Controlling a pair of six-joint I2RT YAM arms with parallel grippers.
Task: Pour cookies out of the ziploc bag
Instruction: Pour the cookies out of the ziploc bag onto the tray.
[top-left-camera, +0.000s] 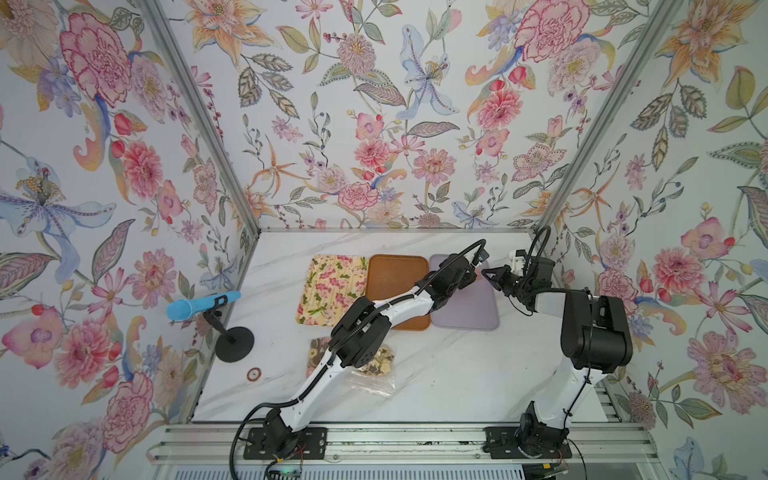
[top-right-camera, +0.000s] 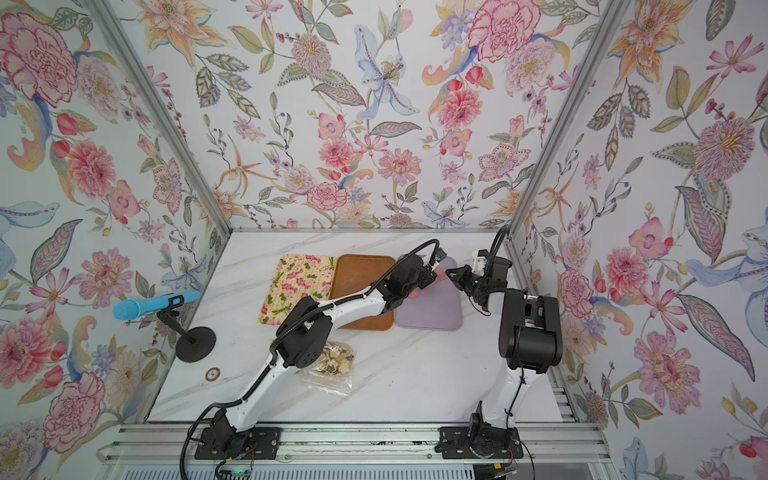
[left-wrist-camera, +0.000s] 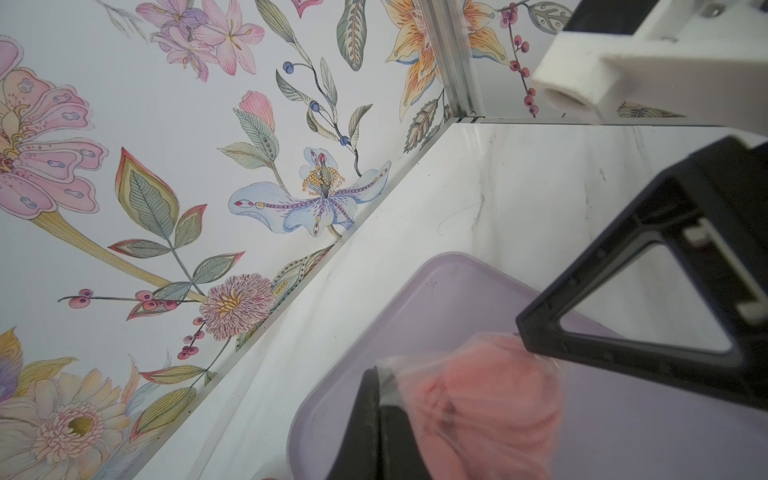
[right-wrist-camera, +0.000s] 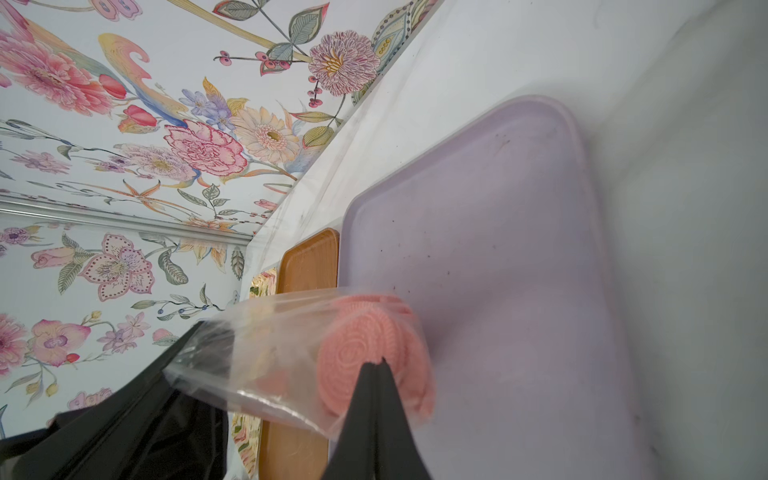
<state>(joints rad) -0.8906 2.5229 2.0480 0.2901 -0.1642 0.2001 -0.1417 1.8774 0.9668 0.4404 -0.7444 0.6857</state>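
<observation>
R hand on bag, by cookies

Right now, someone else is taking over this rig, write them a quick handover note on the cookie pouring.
Left gripper: shut on the small clear bag.
Right gripper: shut on the same bag's other end.
The bag hangs above the lilac tray, pink cookies inside.
Done: bag held over the tray.
Left: pour the cookies out; a second bag of mixed cookies lies on the table.
</observation>
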